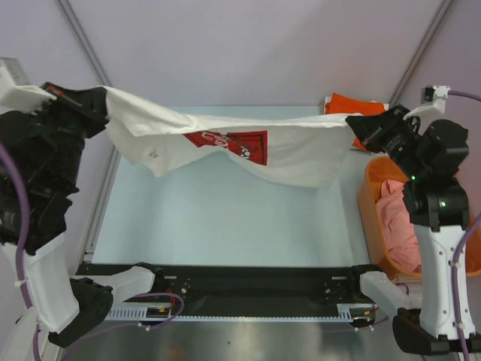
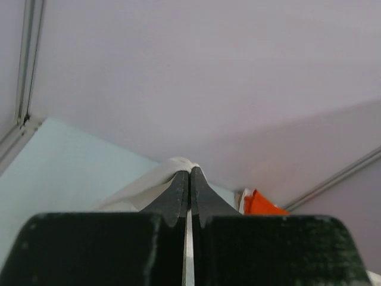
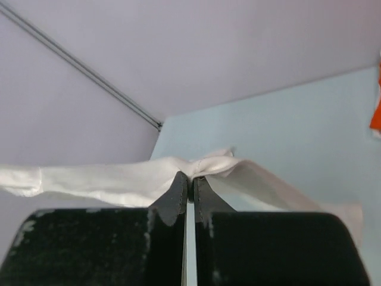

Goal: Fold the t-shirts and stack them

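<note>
The white t-shirt [image 1: 225,143] with a red-and-black chest print hangs stretched in the air above the table between both grippers. My left gripper [image 1: 104,101] is shut on its left end; the left wrist view shows white cloth [image 2: 156,182] pinched at the fingertips. My right gripper [image 1: 353,124] is shut on its right end; the right wrist view shows the cloth [image 3: 119,179] bunched at the tips. An orange t-shirt [image 1: 349,104] lies at the table's far right corner and shows in the left wrist view [image 2: 262,204]. A pink t-shirt [image 1: 394,218] lies in the basket.
A rigid orange plastic basket [image 1: 370,203] stands at the table's right edge beside the right arm. The pale blue table top [image 1: 225,218] lies below the hanging shirt. A black rail [image 1: 248,282] runs along the near edge.
</note>
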Tool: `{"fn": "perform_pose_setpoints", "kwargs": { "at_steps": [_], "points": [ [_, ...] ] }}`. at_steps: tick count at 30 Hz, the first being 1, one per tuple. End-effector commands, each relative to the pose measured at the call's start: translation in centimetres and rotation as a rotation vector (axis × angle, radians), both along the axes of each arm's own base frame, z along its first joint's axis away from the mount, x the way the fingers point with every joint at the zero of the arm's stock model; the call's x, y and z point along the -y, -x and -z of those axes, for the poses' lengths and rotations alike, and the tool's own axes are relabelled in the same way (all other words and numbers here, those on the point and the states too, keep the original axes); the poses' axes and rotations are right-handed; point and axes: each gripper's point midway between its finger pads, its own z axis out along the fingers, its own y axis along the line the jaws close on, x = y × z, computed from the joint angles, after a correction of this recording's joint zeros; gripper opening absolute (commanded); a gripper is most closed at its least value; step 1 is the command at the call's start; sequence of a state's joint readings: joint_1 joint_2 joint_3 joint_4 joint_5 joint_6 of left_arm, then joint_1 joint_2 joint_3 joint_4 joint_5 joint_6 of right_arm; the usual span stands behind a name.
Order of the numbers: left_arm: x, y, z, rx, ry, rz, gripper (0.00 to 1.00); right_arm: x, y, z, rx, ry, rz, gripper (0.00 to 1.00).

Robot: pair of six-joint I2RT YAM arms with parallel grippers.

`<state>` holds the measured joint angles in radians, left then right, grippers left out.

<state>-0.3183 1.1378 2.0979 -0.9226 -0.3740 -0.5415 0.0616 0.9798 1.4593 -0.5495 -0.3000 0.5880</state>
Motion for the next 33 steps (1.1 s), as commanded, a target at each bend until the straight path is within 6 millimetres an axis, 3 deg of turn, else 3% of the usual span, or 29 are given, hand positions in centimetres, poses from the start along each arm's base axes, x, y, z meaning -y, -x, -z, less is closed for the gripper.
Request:
{"fn": "perform_pose_setpoints", "kwargs": {
  "at_steps": [1,3,4,7,12,18,22,24,26,27,29,30,31,32,33],
  "points": [
    [-2.1,3.1,-4.8,0.147,-0.091,-0.045,0.00,0.1,4.2,-4.9,0.145,0.002,-0.014,0.00],
    [-1.9,5.2,-7.4,0.266,-0.123,-0.002,0.00,0.4,6.1,-6.7,0.216,0.010,-0.006,0.00],
    [-2.0,6.2,-8.2,0.303,-0.128,0.005,0.01,0.6,8.1,-8.2,0.280,0.015,0.002,0.00],
    [-2.9,9.8,-10.6,0.428,-0.147,0.003,0.02,0.8,11.8,-10.2,0.386,0.022,-0.001,0.00],
    [-4.0,14.4,-13.8,0.582,-0.150,0.001,0.02,0.8,15.9,-12.3,0.499,0.038,-0.012,0.00],
    [-3.7,15.9,-17.1,0.689,-0.132,0.044,0.02,0.9,19.0,-14.8,0.612,0.071,-0.019,0.00],
    [-3.0,14.8,-17.7,0.698,-0.147,0.065,0.04,1.1,19.0,-15.5,0.628,0.066,-0.007,0.00],
    [-2.3,12.2,-16.6,0.634,-0.171,0.058,0.05,1.3,17.8,-15.0,0.590,0.063,0.011,0.00],
    [-1.8,9.9,-15.3,0.569,-0.188,0.049,0.07,1.5,15.3,-13.6,0.510,0.067,0.031,0.00],
    [-1.0,7.5,-13.7,0.497,-0.207,0.050,0.07,1.6,12.9,-12.1,0.424,0.071,0.039,0.00],
    [-0.1,5.3,-12.2,0.428,-0.226,0.063,0.07,1.5,10.3,-10.2,0.318,0.072,0.042,0.00],
    [0.8,2.8,-10.3,0.347,-0.252,0.073,0.07,1.4,8.9,-8.3,0.229,0.077,0.038,0.00],
    [1.3,1.4,-9.1,0.302,-0.264,0.076,0.07,1.2,6.2,-6.4,0.140,0.079,0.037,0.00],
    [1.8,-0.1,-7.8,0.252,-0.277,0.083,0.07,1.0,4.7,-4.4,0.066,0.072,0.027,0.00],
    [2.8,-2.9,-5.4,0.172,-0.305,0.089,0.07,0.8,3.5,-2.7,0.004,0.073,0.025,0.00]
  ]
}}
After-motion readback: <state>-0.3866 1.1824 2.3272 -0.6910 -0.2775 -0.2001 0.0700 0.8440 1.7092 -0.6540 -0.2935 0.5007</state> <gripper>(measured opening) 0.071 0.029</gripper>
